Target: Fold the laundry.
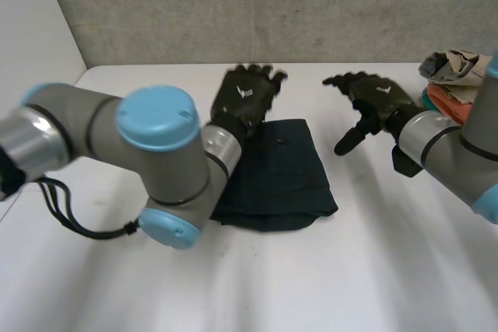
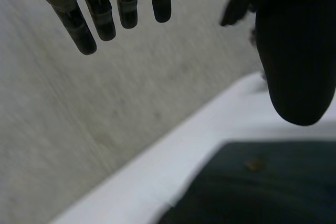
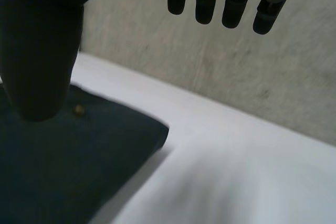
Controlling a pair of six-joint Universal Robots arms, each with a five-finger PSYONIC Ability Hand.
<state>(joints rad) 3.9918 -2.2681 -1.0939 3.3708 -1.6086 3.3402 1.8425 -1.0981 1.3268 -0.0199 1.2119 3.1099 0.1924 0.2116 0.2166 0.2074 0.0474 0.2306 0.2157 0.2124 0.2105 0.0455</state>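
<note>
Dark garment (image 1: pixel 284 172) folded on table (image 1: pixel 373 270), left robot hand (image 1: pixel 245 97), right robot hand (image 1: pixel 377 97) spread

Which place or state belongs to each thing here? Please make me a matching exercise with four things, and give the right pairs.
Things:
1. left hand
2. right hand
3. dark cloth
4. pile of clothes

Places or states:
A. folded flat on the table
B. open, over bare table beside the cloth
C. at the table's right edge
D. open, at the cloth's far edge

Pairs: 1-D, 2-B, 3-A, 4-C.
</note>
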